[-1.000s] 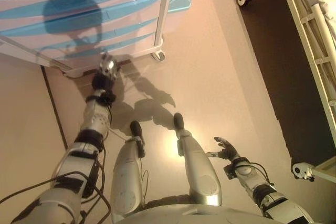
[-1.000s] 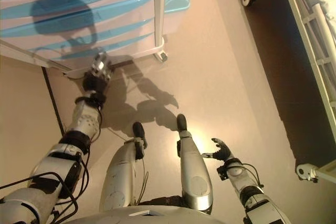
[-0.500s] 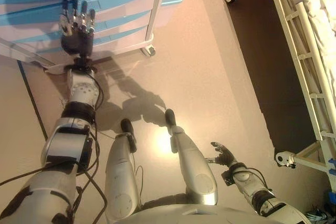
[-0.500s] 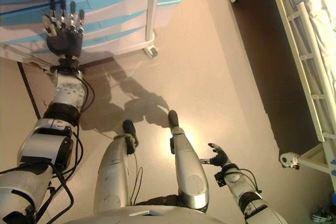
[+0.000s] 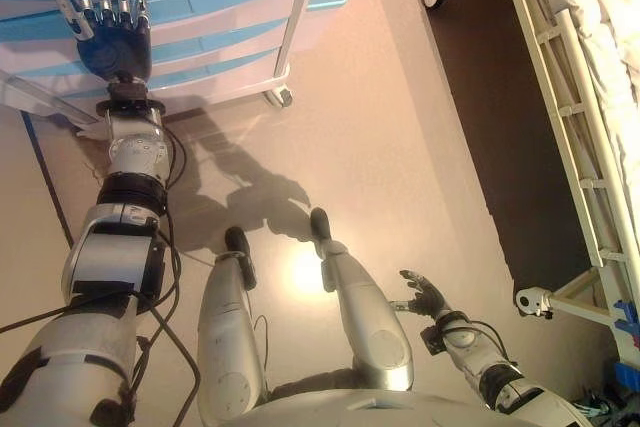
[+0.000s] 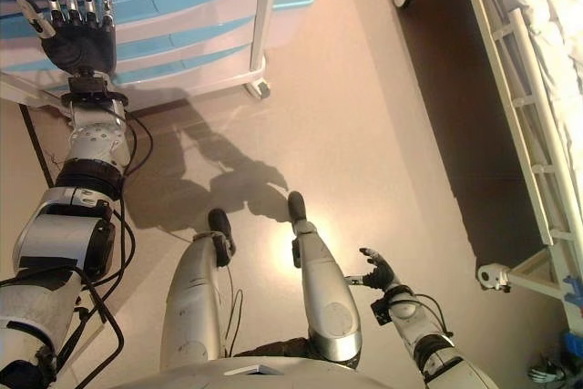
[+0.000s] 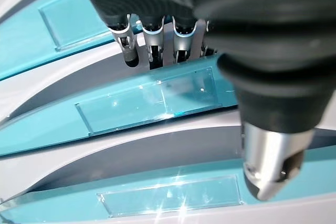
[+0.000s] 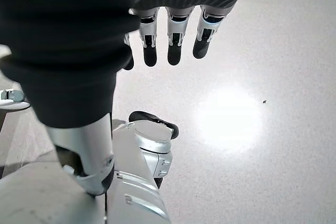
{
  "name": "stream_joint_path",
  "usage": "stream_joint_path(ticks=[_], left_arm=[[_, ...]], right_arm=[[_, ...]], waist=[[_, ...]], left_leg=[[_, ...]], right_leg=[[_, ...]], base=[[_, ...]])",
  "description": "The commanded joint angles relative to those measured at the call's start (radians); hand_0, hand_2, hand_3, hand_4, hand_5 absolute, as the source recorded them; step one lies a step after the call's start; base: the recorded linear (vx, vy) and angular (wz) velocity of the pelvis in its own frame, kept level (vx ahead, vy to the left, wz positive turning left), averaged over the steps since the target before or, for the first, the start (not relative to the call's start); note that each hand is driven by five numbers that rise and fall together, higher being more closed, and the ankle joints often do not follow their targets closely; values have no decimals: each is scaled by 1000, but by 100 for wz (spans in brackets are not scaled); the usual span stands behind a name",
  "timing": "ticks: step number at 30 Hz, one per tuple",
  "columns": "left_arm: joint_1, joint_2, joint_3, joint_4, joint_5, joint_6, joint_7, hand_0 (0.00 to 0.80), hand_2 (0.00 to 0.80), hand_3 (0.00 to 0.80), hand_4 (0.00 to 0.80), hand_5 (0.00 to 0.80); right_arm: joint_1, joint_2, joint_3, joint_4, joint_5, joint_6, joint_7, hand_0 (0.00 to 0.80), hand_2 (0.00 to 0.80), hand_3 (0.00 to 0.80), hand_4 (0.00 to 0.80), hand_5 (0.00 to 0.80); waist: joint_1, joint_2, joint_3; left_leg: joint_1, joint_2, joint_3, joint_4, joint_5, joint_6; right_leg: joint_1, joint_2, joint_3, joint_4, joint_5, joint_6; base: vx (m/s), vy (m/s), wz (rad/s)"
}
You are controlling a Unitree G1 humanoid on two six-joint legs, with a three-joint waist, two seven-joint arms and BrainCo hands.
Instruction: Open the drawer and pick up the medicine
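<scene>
Left wrist view shows my left hand with straight fingers, holding nothing, right at a see-through blue plastic drawer front on the white drawer cabinet. All drawers look closed, so I can't see the medicine. I think the drawer is light, stiff and slippery; hooking its top edge seems best. My right hand hangs loosely open over the floor.

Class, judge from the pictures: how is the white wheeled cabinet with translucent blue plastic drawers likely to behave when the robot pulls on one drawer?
The white wheeled cabinet stands on a caster on smooth floor, so it may roll toward the robot. It is probably light plastic, so easily shifted. The glossy blue drawer front may feel slippery to the open left hand.
</scene>
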Motion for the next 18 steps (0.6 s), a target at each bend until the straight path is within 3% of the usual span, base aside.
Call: stream_joint_path(ticks=[1,8,12,18], left_arm=[[-87,93,-47,-8,138,15,116,0,0,0,0,0],[45,42,-36,65,228,109,144,0,0,0,0,0],[125,-9,-22,72,271,122,130,0,0,0,0,0],[144,-21,-10,83,274,121,115,0,0,0,0,0]], right_arm=[[51,-7,66,-63,36,6,23,0,0,0,0,0],[42,10,49,-95,46,40,9,0,0,0,0,0],[39,18,38,-108,47,59,4,0,0,0,0,0],[50,24,37,-107,39,63,6,0,0,0,0,0]], waist=[[21,-46,2],[40,-41,6],[49,-45,6],[50,-55,6]], left_leg=[[65,-99,53,-20,-139,51],[60,-112,44,-38,-124,50],[59,-117,43,-49,-118,50],[54,-114,40,-45,-120,50]], right_leg=[[20,37,-20,-57,44,-40],[23,33,-32,-65,43,-38],[20,33,-38,-68,45,-37],[17,39,-43,-65,47,-34]], base=[[-81,-67,3],[9,-25,3],[0,0,0],[20,-21,3]])
